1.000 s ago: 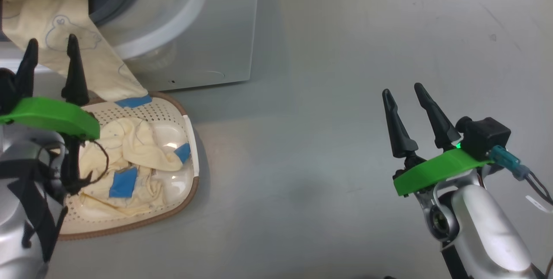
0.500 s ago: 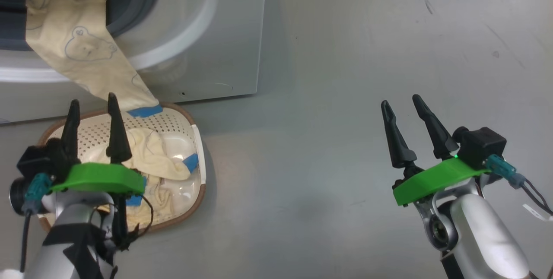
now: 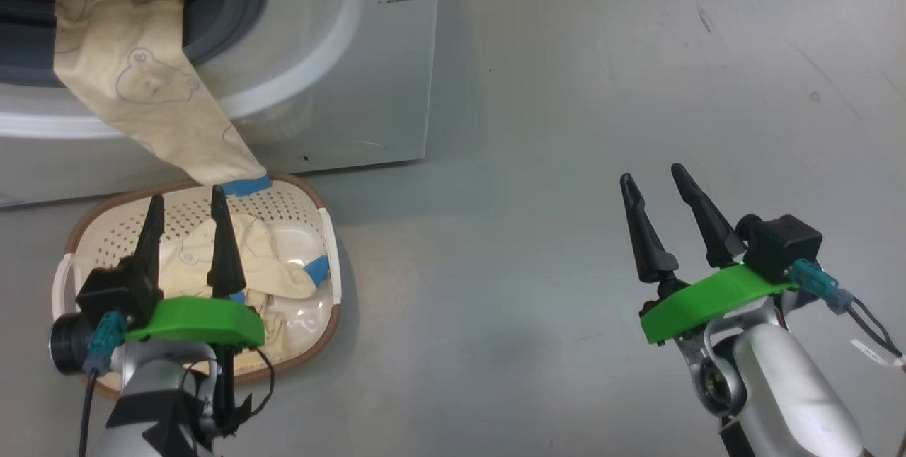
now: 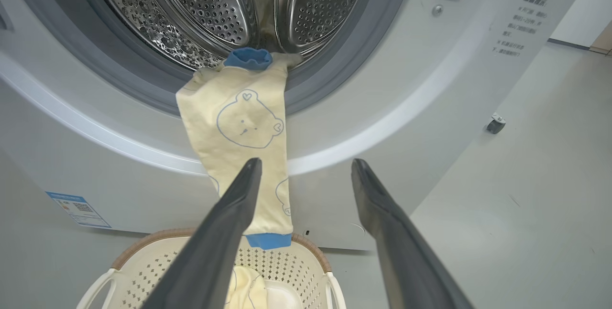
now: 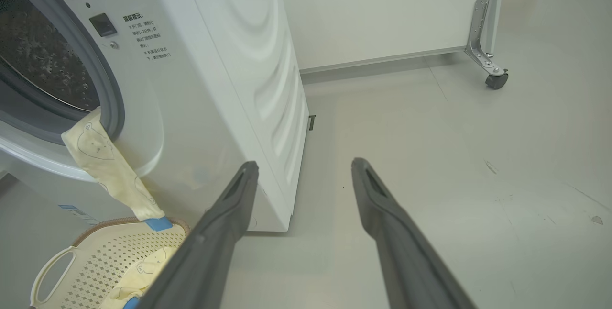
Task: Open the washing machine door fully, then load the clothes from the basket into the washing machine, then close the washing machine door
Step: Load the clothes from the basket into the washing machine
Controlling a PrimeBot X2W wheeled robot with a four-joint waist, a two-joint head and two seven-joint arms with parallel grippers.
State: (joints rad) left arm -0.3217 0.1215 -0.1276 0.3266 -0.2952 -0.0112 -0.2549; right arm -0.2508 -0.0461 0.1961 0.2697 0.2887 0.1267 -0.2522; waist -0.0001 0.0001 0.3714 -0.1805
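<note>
In the head view our left arm comes up from 7 o'clock, with the pale forearm low and the wrist bent. The left gripper points toward 12 o'clock above the basket. Its two dark fingers stand wide apart and hold nothing.

The basket lies on the grey floor at 8 o'clock, just in front of the washing machine. Part of the clothes lies crumpled inside it, and the blue patches are showing. One more piece, a long hanging strip with bear faces, falls from the open mouth of the machine at 11 o'clock. Its blue end reaches the far rim of the basket.

In the left wrist view this strip comes out of the steel drum over the grey seal. It goes down at 6 o'clock behind one finger.

Our right arm rises from 5 o'clock. The right gripper is at 4 o'clock and leans a little toward 11 o'clock. It is over bare floor, well apart from the machine, and its jaws are also wide and empty.
</note>
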